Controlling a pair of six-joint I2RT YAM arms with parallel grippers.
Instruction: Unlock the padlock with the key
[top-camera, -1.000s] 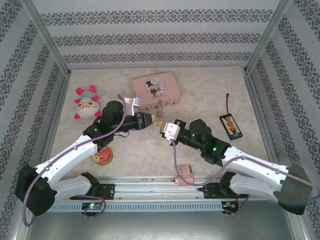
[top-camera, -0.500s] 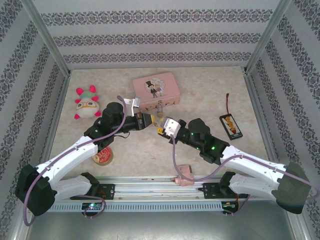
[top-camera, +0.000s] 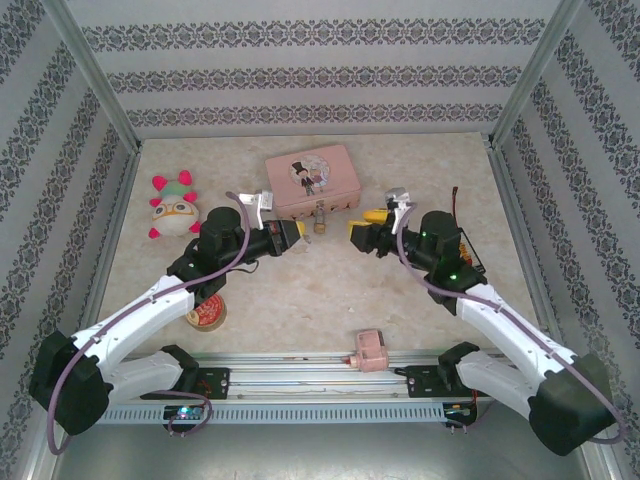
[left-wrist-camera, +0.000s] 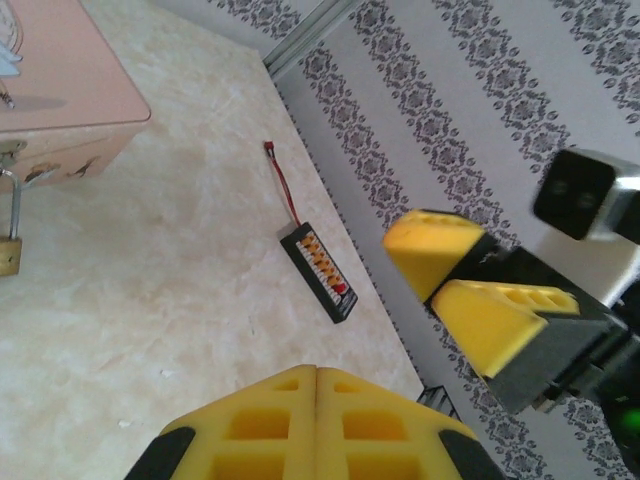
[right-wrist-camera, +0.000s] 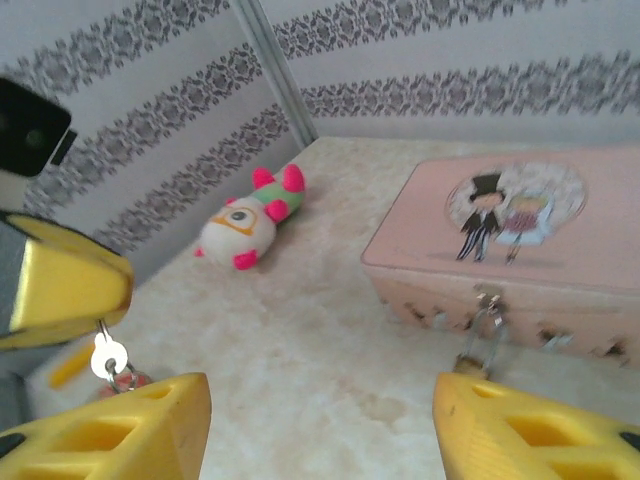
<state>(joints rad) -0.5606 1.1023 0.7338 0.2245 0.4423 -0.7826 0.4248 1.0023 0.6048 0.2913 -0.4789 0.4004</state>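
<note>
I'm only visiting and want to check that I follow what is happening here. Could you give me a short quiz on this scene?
1. True or false: the tiny brass-gold padlock hangs at the front of the pink tin box.
2. Which fingers pinch the small silver key? A: the left arm's fingers. B: the right arm's. C: neither arm's.
3. Fill the gap: the right arm's yellow fingers stand ____, with nothing between them.

Key: 1 true; 2 A; 3 open.
</note>
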